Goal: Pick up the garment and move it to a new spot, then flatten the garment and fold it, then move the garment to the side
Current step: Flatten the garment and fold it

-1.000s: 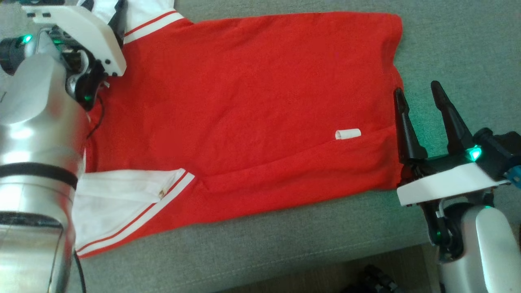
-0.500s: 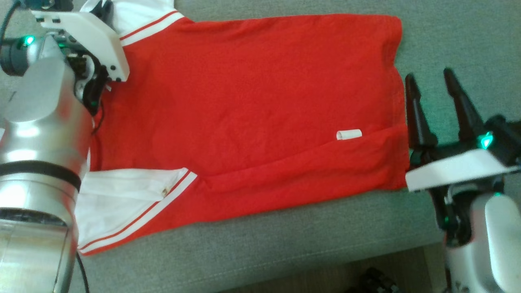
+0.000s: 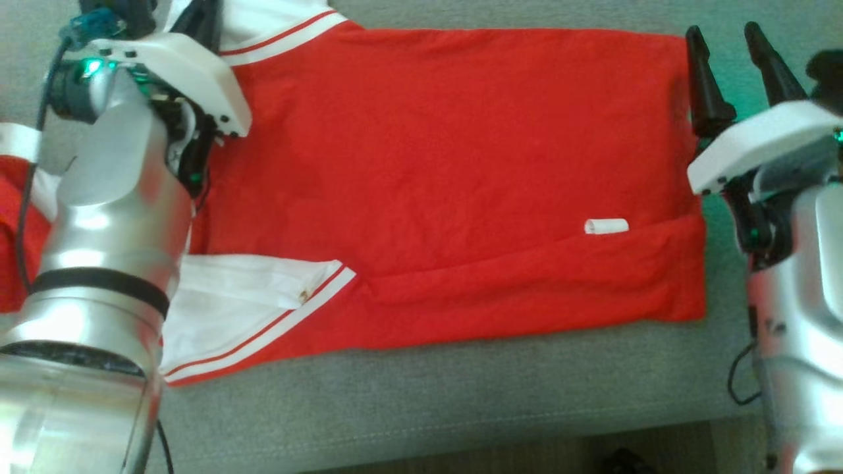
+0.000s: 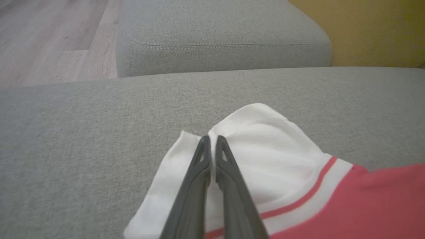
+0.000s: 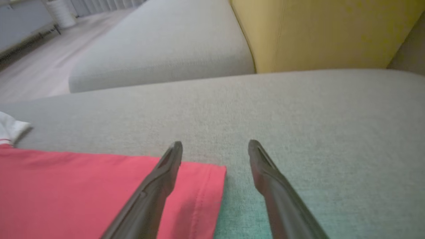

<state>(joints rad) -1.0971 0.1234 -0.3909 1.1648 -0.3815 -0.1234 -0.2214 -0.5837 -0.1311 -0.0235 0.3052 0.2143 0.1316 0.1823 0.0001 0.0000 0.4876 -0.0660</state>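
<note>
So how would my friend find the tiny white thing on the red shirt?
Find the grey sofa cushion with the red shirt spread on it. Near the shirt's right end, just above a long crease, lies the tiny white tag. Unlike the big white sleeves with red stripes, it is small and plain.

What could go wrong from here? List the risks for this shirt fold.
1. The left hand is shut on the white sleeve of the red short-sleeved shirt, while the right hand is open and holds nothing; a pull now could drag and bunch the shirt.
2. The right hand straddles the shirt's hem corner, one finger over fabric, one over the grey fabric sofa cushion; closing may catch only the edge and slip.
</note>
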